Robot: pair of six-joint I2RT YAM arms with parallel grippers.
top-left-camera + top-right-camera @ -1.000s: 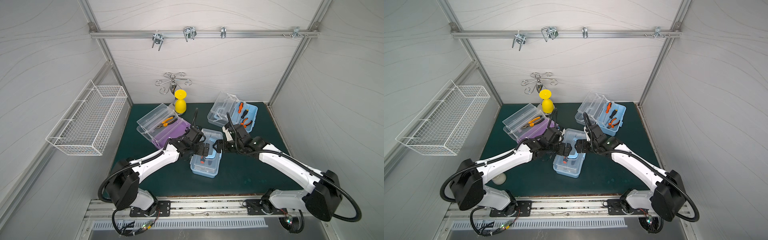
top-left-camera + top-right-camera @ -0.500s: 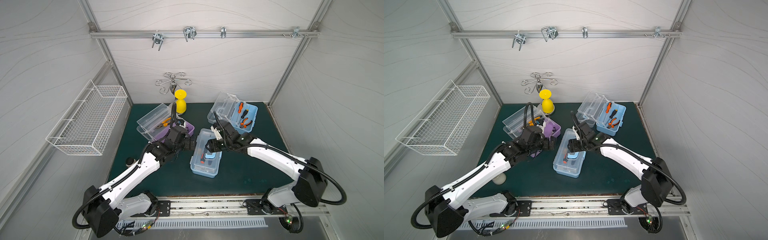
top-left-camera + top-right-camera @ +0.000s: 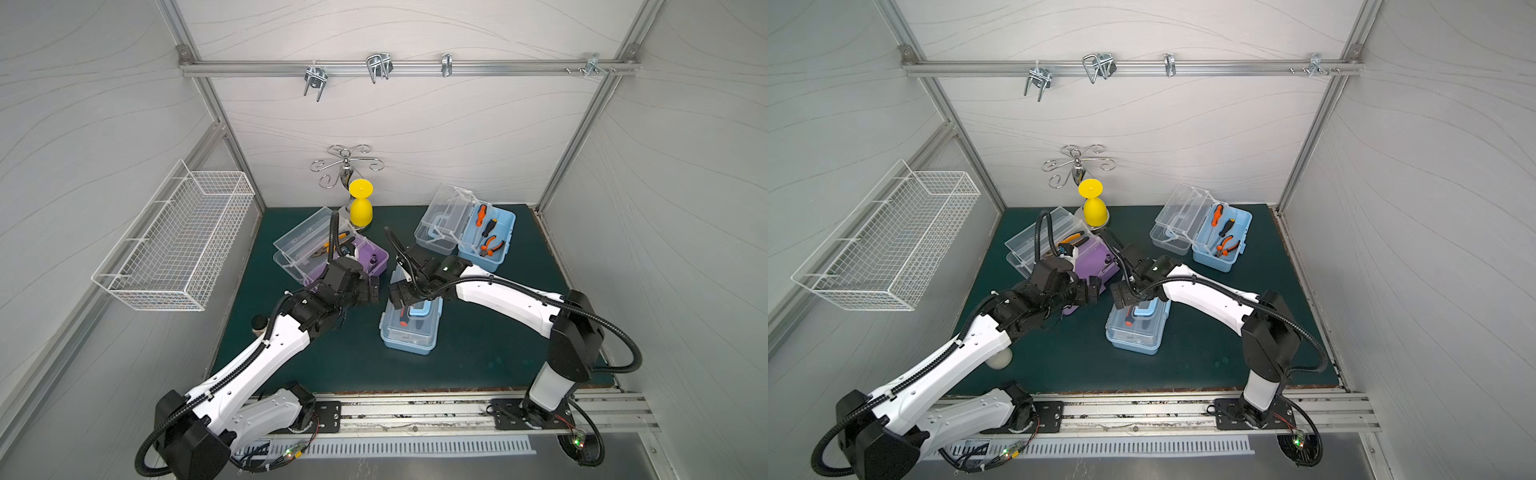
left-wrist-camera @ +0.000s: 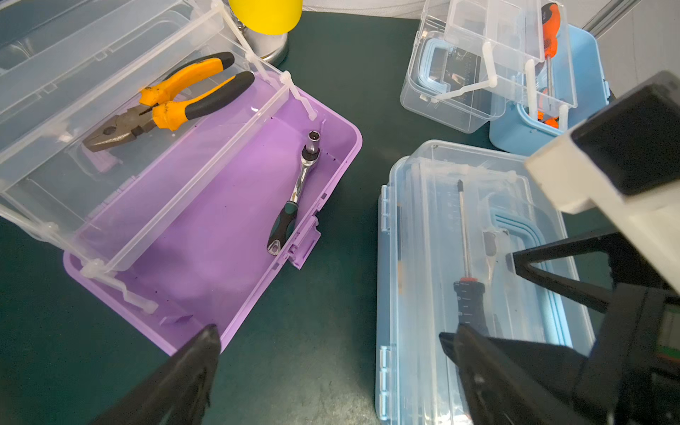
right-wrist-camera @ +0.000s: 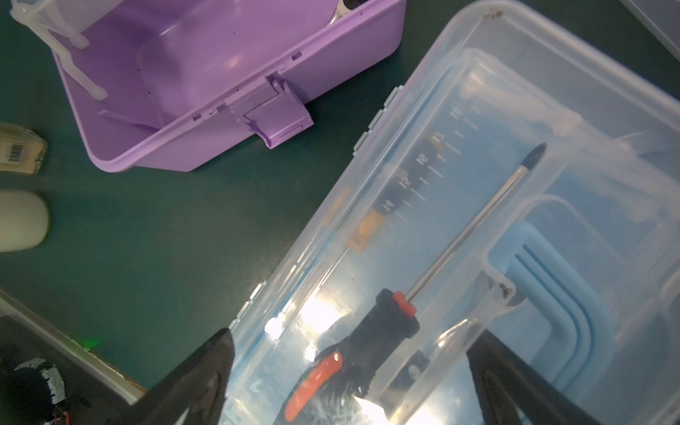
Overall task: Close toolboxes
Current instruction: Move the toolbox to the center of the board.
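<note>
near blue box (image 3: 409,328) shut, tabletop (image 3: 353,361) centre | purple box (image 4: 220,228) left-back, far blue box (image 3: 486,241) right-back, both open | left gripper (image 4: 329,335), right gripper (image 5: 351,336): jaws wide apart, nothing held | risk: purple box shoved sideways when pushed, closing blocked by propped ratchet (image 4: 298,191)

A closed blue toolbox (image 3: 409,332) sits mid-counter (image 3: 478,345). The purple toolbox (image 3: 381,262), far left, and the second blue toolbox (image 3: 508,232), far right, stand open.

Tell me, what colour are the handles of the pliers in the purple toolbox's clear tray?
The pliers have orange handles with black ends, clearest in the left wrist view.
</note>
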